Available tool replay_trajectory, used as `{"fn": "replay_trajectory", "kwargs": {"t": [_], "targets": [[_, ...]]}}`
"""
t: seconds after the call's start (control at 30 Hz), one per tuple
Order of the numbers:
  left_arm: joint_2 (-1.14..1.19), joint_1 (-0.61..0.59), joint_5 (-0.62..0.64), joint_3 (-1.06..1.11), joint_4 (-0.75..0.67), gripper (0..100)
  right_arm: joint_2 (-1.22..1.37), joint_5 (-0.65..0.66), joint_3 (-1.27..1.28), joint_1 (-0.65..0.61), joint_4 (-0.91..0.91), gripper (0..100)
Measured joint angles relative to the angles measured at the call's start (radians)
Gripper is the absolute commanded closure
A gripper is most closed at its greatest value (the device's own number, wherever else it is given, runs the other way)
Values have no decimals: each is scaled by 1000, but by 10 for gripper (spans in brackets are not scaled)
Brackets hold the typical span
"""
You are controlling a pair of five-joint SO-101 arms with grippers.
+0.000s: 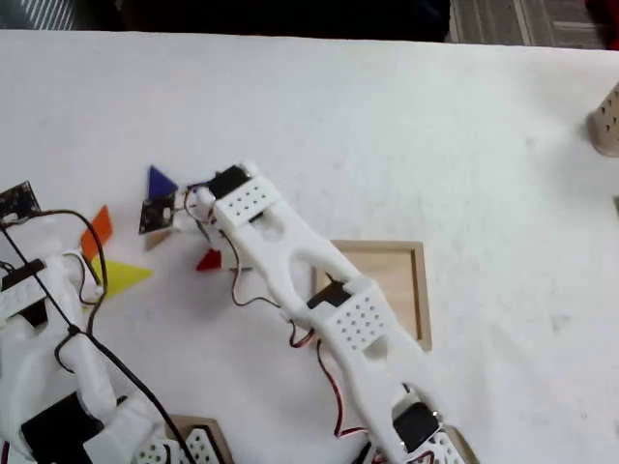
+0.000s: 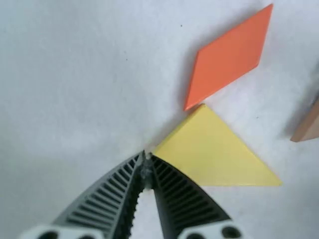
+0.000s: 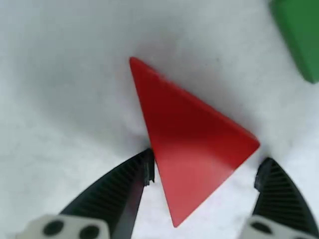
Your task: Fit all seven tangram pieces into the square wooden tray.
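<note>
Your right pincer (image 3: pixel 207 169) is spread wide around the red triangle (image 3: pixel 189 134), which lies flat on the counter (image 1: pixel 406 135) between the left edge and the middle. 1 finger touches the triangle's long side; the other stands apart from the opposite corner. The step in hand looks like picking up this piece for the tray (image 1: pixel 401 266), which sits nearer the counter's middle, partly under your right arm. No piece shows in the part of it you can see.

To do it well, shift the pincer so the triangle sits evenly between the fingers before you close. Otherwise the touching finger will likely push the piece along the cloth. The sides taper, so a squeeze near the point could pop the piece out. Bite across the broad part instead, with the tips right down at the counter, since the piece is thin.

Your left pincer (image 2: pixel 144 167) is pressed together and holds nothing, its tips just beside a corner of the yellow triangle (image 2: pixel 214 149). The orange parallelogram (image 2: pixel 229 57) meets that triangle at 1 corner. The blue triangle (image 1: pixel 160 181) lies farther back, and a green piece (image 3: pixel 299 35) sits near the red 1.
</note>
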Motion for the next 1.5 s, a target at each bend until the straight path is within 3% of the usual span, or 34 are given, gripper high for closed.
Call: {"fn": "replay_trajectory", "kwargs": {"t": [0.4,0.93,1.5], "targets": [[0,0,0,0,0,977,2,-64,-272,2,221,678],[0,0,0,0,0,977,130,-72,-316,5,126,680],[0,0,0,0,0,977,204,-44,-400,3,192,680]]}}
